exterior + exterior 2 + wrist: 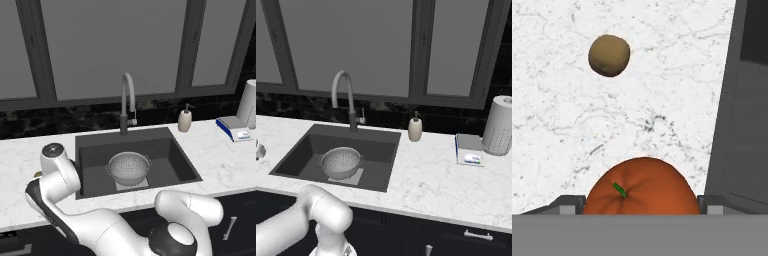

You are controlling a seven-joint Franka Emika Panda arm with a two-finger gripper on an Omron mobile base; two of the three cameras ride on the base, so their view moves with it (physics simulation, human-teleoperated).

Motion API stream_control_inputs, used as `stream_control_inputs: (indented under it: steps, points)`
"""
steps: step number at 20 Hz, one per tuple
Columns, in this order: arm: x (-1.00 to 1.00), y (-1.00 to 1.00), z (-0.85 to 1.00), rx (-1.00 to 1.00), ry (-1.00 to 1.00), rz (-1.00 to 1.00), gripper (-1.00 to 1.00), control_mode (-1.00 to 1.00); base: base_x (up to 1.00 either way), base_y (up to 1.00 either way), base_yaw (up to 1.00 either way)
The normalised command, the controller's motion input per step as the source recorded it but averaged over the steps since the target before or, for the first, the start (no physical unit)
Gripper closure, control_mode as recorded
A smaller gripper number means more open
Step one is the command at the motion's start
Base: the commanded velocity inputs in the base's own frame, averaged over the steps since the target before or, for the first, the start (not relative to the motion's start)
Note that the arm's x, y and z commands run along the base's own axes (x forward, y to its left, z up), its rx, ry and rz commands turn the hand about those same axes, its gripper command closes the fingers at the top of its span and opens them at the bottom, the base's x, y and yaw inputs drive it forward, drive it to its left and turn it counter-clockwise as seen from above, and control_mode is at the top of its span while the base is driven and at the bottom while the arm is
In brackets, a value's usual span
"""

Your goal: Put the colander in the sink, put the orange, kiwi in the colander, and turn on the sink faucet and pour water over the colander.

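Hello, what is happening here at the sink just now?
A white robot arm is working left of the sink. The colander already sits in the basin on the drain plate, empty, under the faucet, and no water shows. The gripper is closed on the orange and holds it above the marble counter. The kiwi lies apart, farther along the counter.
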Motion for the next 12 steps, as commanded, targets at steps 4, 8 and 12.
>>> stream_control_inputs:
  steps: [4, 8, 12]
  points:
    - [0.09, -1.00, 0.13, 0.00, 0.00, -0.18, 1.00, -1.00, 0.00, 0.00, 0.00]
    - [0.19, -1.00, 0.09, 0.00, 0.00, -0.19, 1.00, -1.00, 0.00, 0.00, 0.00]
    - [0.41, -0.99, 0.02, 0.00, 0.00, -0.23, 1.00, -1.00, 0.00, 0.00, 0.00]
